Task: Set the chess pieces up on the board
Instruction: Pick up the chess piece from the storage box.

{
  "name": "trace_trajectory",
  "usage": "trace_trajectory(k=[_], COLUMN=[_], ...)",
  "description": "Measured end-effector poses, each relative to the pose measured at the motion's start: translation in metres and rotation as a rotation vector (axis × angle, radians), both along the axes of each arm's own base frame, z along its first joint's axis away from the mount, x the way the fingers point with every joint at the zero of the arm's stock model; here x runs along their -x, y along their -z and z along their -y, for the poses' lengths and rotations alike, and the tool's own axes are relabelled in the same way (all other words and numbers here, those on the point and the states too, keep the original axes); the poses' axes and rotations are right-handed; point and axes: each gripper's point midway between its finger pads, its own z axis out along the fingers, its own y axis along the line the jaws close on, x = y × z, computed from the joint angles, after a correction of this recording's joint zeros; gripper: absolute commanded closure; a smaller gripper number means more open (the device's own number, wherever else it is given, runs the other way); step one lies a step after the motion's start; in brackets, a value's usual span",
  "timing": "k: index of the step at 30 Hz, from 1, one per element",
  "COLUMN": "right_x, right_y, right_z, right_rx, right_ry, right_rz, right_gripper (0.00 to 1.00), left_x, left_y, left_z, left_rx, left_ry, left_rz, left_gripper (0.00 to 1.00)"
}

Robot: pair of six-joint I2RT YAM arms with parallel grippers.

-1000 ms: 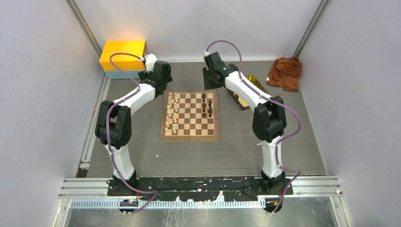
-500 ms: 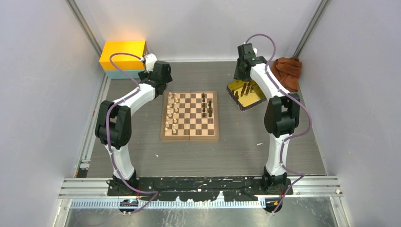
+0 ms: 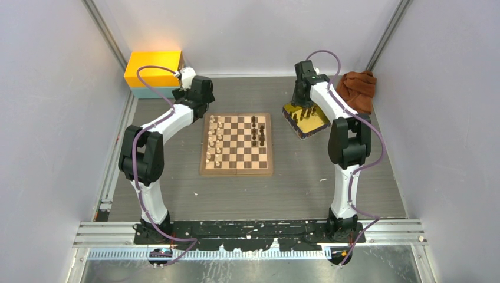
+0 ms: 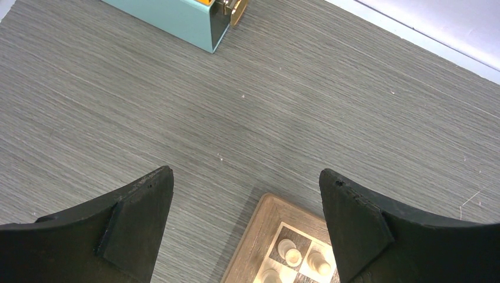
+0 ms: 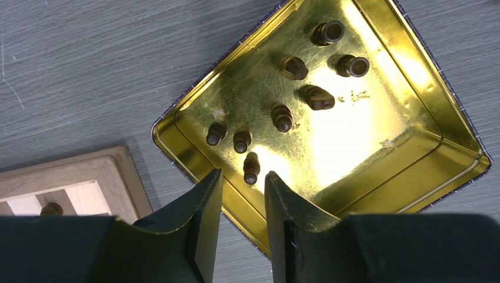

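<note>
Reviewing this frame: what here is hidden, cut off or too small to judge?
- Top view: the chess pieces on the board are too small to tell their types.
- Top view: the right arm covers part of the yellow tray.
- Left wrist view: the bottom edge and the left gripper leave only one board corner visible.
- Right wrist view: the right gripper hides the tray's near corner.
</note>
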Motion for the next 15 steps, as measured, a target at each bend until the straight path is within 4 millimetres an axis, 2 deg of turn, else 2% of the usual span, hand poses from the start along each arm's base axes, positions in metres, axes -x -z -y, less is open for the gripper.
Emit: trace_trajectory(k=[15], right_x=[-0.002], right_y=[0.017], right_z=[0.022], right_rx=[0.005], right_ry=[0.044], right_rz=[-0.036], right_gripper=[0.61], left_x=[0.000], left_y=[0.000], left_z=[-0.001], left_rx=[-0.001], left_ry=[-0.001], left_rz=[0.000], left_gripper=[0.06])
